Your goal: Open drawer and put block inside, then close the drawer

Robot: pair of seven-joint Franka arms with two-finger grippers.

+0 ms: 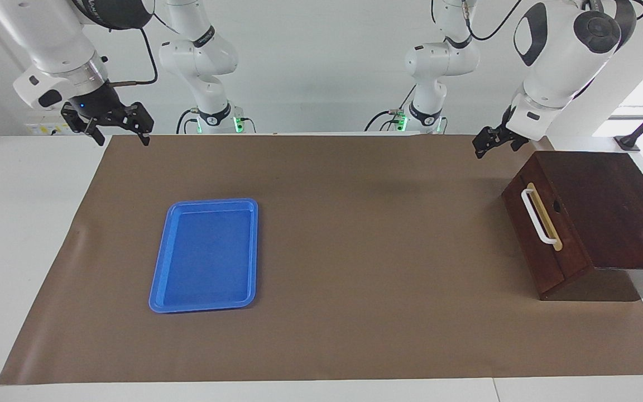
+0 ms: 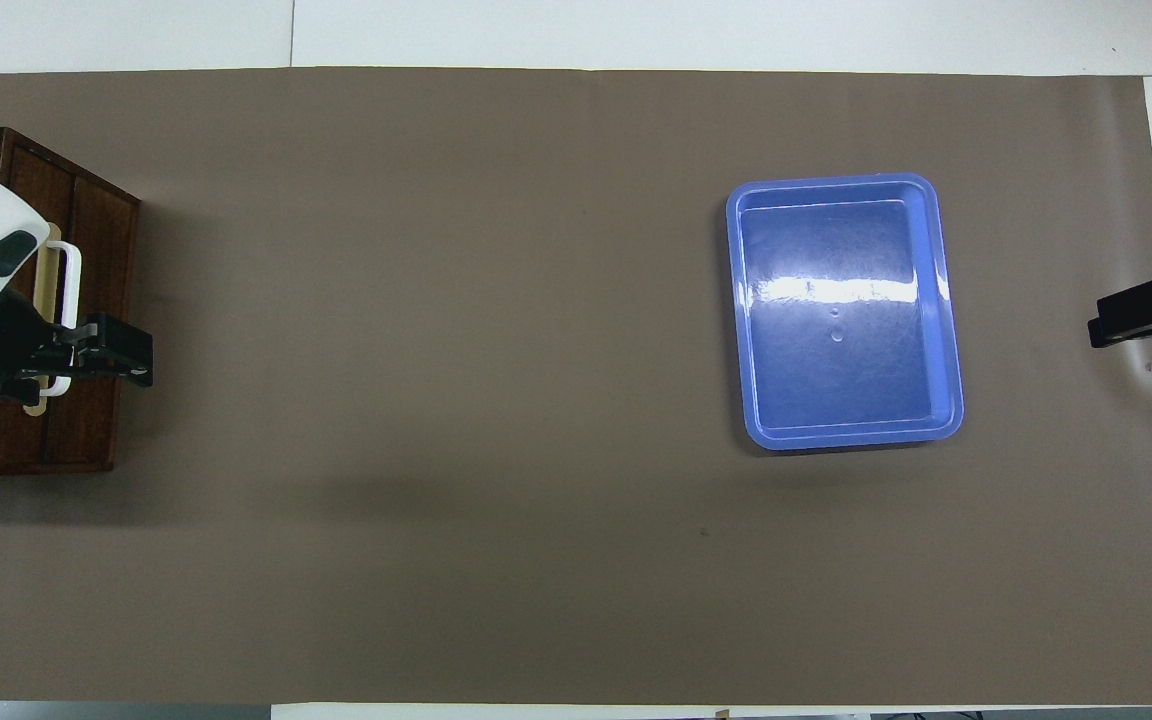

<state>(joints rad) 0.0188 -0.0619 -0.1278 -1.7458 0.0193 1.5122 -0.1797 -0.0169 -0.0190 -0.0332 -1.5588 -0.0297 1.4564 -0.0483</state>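
The drawer point(image 1: 539, 240) is closed in the dark slanted-front wooden cabinet point(image 1: 606, 206) at the left arm's end of the table. Its white bar handle point(image 1: 538, 216) lies over a tan strip. The drawer also shows in the overhead view point(image 2: 96, 270). The yellow block is not in view anywhere. My left gripper point(image 1: 486, 144) hangs in the air over the cabinet's front, clear of the handle; in the overhead view point(image 2: 126, 355) it overlaps the handle. My right gripper point(image 1: 120, 134) is open and empty, raised over the mat's edge at the right arm's end.
A blue rectangular tray point(image 1: 210, 202) lies empty on the brown mat toward the right arm's end; it also shows in the overhead view point(image 2: 831, 182). The brown mat point(image 1: 355, 251) covers most of the white table.
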